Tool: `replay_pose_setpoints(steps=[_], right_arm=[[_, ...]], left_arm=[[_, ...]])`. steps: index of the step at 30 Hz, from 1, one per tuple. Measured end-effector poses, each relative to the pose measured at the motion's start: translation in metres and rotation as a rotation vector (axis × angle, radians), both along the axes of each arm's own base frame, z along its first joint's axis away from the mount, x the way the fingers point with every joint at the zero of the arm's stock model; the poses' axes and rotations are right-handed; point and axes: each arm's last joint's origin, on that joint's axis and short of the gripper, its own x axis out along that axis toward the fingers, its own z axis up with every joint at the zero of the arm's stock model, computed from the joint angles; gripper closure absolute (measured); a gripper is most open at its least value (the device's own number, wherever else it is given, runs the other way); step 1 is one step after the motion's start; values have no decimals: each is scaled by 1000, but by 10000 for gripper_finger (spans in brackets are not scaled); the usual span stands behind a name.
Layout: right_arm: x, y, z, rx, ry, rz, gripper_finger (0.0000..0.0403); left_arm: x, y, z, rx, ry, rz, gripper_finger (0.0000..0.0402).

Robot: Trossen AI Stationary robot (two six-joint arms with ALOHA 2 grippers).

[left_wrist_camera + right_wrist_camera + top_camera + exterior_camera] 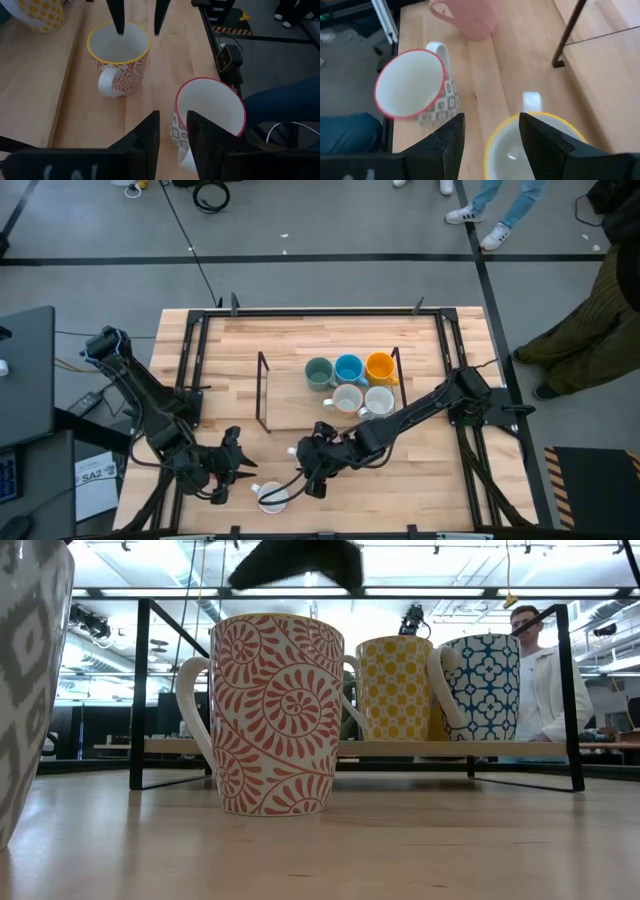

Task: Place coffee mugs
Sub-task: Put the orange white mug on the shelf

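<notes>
The right gripper (316, 463) hangs open directly above the yellow-rimmed mug (118, 59), both fingers clear of its rim. The left gripper (236, 467), part-open and holding nothing, flanks the red-rimmed mug (208, 122) at the tabletop's (240, 350) near edge.

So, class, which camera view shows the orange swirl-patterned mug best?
The low view: the swirl-patterned mug stands whole, side on, pattern and handle clear. The left wrist view shows it from above, yellow rim and handle. The right wrist view catches only part of its rim. The high view mostly hides it under the right claw.
</notes>
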Motion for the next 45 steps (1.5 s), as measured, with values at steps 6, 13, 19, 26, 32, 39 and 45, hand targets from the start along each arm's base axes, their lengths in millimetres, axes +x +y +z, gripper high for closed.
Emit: replay_pose_setpoints(steps=[6, 13, 19, 26, 32, 39, 45], right_arm=[[7, 2, -21, -9, 29, -35, 210], [6, 1, -25, -27, 52, -51, 215], [6, 3, -33, -42, 74, -54, 230], [8, 7, -50, -26, 132, -12, 249], [6, 7, -50, -20, 153, -2, 274], [4, 7, -49, -17, 181, 30, 349], [3, 11, -48, -49, 180, 155, 365]], left_arm=[[0, -1, 1, -8, -6, -1, 299], [1, -1, 1, -10, -9, -3, 299], [1, -1, 1, -17, -12, -2, 299], [1, -1, 1, -18, -12, -2, 299], [1, -1, 1, -18, -11, -2, 299], [1, -1, 1, -18, -11, -2, 299], [1, -1, 1, -19, -12, -2, 299]])
